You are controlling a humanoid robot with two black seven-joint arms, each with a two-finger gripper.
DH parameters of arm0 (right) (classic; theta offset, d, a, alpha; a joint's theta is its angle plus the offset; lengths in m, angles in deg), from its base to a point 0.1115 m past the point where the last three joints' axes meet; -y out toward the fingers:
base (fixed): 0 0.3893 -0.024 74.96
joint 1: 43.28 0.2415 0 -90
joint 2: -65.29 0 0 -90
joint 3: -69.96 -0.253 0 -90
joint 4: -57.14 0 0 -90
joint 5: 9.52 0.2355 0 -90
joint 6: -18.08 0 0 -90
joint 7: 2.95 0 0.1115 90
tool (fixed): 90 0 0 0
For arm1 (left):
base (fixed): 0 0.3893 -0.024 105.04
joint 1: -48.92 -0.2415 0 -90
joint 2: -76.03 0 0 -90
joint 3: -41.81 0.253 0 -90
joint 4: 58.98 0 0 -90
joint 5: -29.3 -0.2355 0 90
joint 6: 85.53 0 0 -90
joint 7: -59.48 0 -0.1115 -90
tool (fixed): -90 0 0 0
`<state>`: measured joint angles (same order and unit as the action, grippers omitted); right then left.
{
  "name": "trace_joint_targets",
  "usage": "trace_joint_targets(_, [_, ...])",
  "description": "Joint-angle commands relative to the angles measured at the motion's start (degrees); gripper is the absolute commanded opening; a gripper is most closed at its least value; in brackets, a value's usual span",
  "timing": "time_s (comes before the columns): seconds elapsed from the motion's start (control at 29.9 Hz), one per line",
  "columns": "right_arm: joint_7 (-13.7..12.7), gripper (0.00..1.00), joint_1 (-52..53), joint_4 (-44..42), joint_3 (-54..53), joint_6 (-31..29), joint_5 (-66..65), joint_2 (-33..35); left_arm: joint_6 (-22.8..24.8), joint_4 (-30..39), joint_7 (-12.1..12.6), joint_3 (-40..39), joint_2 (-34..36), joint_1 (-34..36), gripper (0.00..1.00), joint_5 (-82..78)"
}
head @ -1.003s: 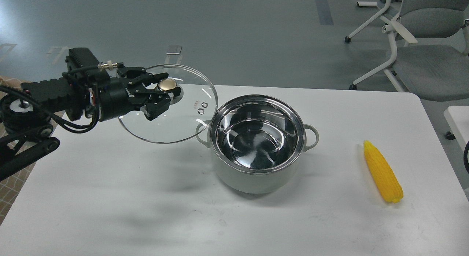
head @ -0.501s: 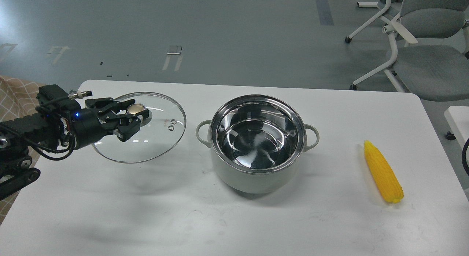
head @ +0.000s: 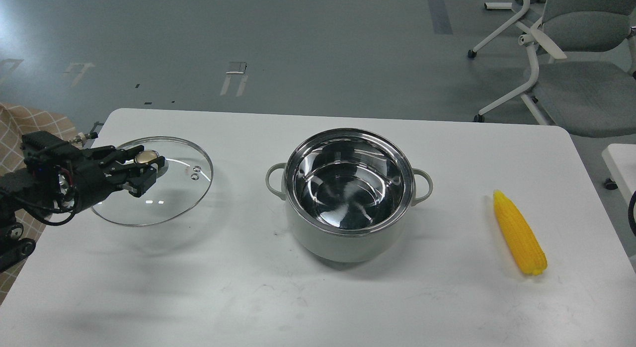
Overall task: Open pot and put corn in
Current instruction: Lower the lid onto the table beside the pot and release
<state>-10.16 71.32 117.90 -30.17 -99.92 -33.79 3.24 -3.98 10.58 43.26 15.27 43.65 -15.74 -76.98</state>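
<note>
The pale grey-green pot stands open in the middle of the table, its shiny steel inside empty. The yellow corn lies on the table to the right of the pot, apart from it. My left gripper is shut on the gold knob of the flat glass lid and holds the lid low over the table's left side, well left of the pot. The right gripper is out of view.
The white table ends close to the lid on the left. Grey office chairs stand beyond the far right corner. A second white surface shows at the right edge.
My left gripper has carried the lid leftward and down, away from the pot, to low over the table's left side. Pot and corn have not moved.
</note>
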Motion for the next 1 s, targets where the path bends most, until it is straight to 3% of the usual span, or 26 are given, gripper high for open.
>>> trace_joint_targets(0.0, [0.00, 1.00, 0.00, 0.06, 0.19, 0.00, 0.00, -0.17, -1.30, -0.12, -0.13, 0.09, -1.72, -1.79, 0.40, -0.07])
trace_joint_targets(0.3, [0.00, 1.00, -0.08, 0.06, 0.11, 0.00, 0.00, 0.53, -1.48, -4.16, -0.13, 0.09, -6.91, -1.96, 0.40, 0.01])
trace_joint_targets(0.37, [0.00, 1.00, -0.26, 0.06, 0.11, 0.00, 0.00, 0.62, -1.74, -4.87, -0.13, 0.09, -7.88, -1.96, 0.45, 0.01])
trace_joint_targets(0.43, [0.00, 1.00, -0.44, 0.06, 0.11, 0.00, 0.00, 0.79, -1.74, -5.13, -0.13, 0.09, -8.23, -1.96, 0.67, 0.01])
trace_joint_targets(0.47, [0.00, 1.00, -0.52, 0.06, 0.11, 0.00, 0.00, 0.79, -1.74, -5.22, -0.13, 0.09, -8.23, -1.96, 0.70, 0.01])
trace_joint_targets(0.77, [0.00, 1.00, -0.61, 0.32, 0.20, 0.00, 0.00, 0.70, -2.10, -5.22, -0.21, 0.09, -8.14, -2.05, 0.71, 0.10])
trace_joint_targets(0.97, [0.00, 1.00, -1.49, 1.73, 0.11, 0.00, 0.00, 0.88, -3.94, -4.43, -0.39, -2.19, -7.44, -0.47, 0.81, 6.15])
